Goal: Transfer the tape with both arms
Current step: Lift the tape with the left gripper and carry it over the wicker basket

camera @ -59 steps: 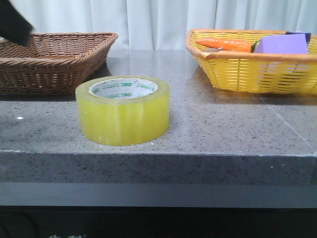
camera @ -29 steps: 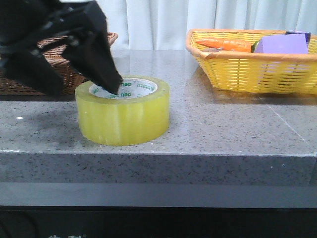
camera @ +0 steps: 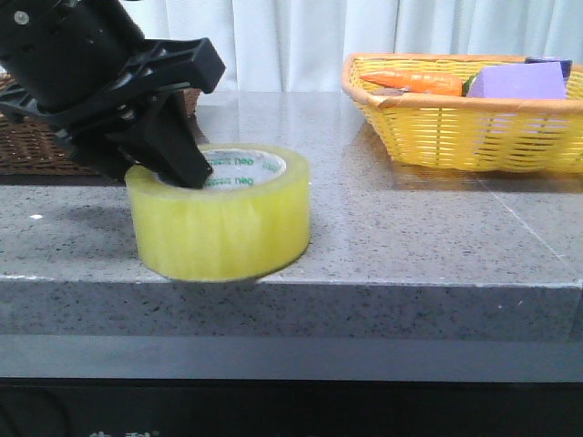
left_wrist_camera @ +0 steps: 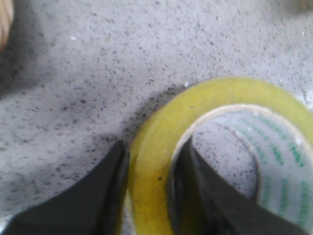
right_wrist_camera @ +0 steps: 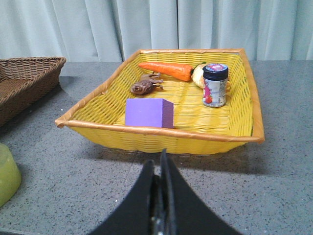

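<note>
Grey speckled stone is forming the table (camera: 437, 246) you are working over, and it is carrying everything else. Beyond it, at about one o'clock in the front view, the yellow wicker basket (camera: 455, 132) is holding a purple block (right_wrist_camera: 148, 112), a carrot (right_wrist_camera: 166, 71), a small jar (right_wrist_camera: 215, 84) and a brown figurine (right_wrist_camera: 145, 86). At ten o'clock the brown wicker basket (right_wrist_camera: 24, 81) is sitting largely behind the left arm.

The tape (camera: 220, 211) is lying flat near the table's front edge, between the two baskets. Your left gripper (left_wrist_camera: 149, 193) is straddling the roll's wall: one finger is pressing the outer yellow face, the other is sitting inside the white core, so it is clamping the tape. The roll's right side appears to be tilting slightly off the stone, though you cannot be sure of that from these views.

Your right gripper (right_wrist_camera: 159, 196) is waiting well apart, fingers pressed together and holding nothing, pointing at the yellow basket.

In my judgement, you are completing the pick-up step. The next move is calling for a lift clear of the stone, a carry towards the middle, and the right fingers parting before the handover.
</note>
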### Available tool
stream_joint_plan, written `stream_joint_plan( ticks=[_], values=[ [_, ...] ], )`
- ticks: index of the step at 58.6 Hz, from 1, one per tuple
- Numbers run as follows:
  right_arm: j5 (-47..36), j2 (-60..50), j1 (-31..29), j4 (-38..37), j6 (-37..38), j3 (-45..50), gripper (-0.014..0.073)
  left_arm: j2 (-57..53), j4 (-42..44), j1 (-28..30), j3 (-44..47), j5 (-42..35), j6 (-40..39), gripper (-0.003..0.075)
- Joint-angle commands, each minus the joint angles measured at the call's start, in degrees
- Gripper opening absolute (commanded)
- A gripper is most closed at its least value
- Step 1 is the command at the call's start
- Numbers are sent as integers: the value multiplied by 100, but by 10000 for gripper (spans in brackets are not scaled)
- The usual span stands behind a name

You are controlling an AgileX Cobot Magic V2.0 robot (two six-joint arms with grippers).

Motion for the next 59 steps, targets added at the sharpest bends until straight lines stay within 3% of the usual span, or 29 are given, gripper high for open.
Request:
stream_joint_plan(
  ticks=[1, 12, 23, 38, 51, 59],
  values=[
    [-451, 73, -46, -20, -1, -127, -69, -241, -131, -75, -156, -74, -52, 60],
    [-391, 73, -46, -15, -1, -127, -69, -700, -144, -181, -342, -110, -52, 65],
    [-391, 73, -46, -15, -1, -127, -69, -939, 322, 148, -1041, -66, -52, 64],
    [-398, 73, -46, -14, -1, -127, -69, -703, 1209, 1264, -1990, -61, -52, 64],
    [-398, 73, -46, -9, -1, -127, -69, -31, 1236, 2348, -2097, -561, -52, 64],
    [-398, 73, -46, 20, -1, -127, -69, 465, 1236, 2640, -2097, -654, -52, 64]
  ],
)
